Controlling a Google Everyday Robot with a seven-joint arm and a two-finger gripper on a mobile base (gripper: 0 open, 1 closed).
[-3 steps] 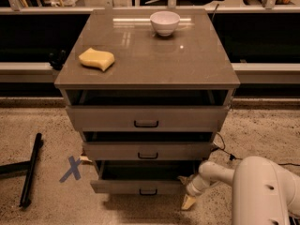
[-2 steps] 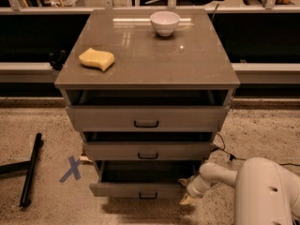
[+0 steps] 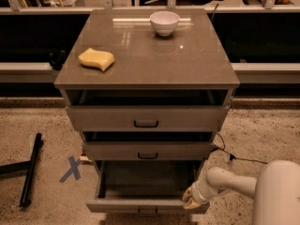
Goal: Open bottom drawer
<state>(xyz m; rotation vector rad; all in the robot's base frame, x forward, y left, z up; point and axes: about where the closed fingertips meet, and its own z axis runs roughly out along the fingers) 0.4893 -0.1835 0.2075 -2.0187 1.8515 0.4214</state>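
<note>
At the right front corner of the bottom drawer (image 3: 145, 179), the gripper (image 3: 191, 198) sits against the drawer's front edge. It is almost pressed together. The drawer stretches leftward from the gripper, pulled well out, with its plain grey inside showing. Above the gripper are two more drawers, the middle drawer (image 3: 147, 150) and the top drawer (image 3: 145, 118), making three, each with one black pull. Higher still, the cabinet top (image 3: 154, 64) carries one white bowl (image 3: 164, 22) and one yellow sponge (image 3: 96, 59). Far left of the gripper, the floor bears one blue X mark (image 3: 71, 168) and one black bar (image 3: 30, 170).

Arm (image 3: 234, 183) extended low, wrist bent — pincer (image 3: 191, 198) btm centre-right
</note>
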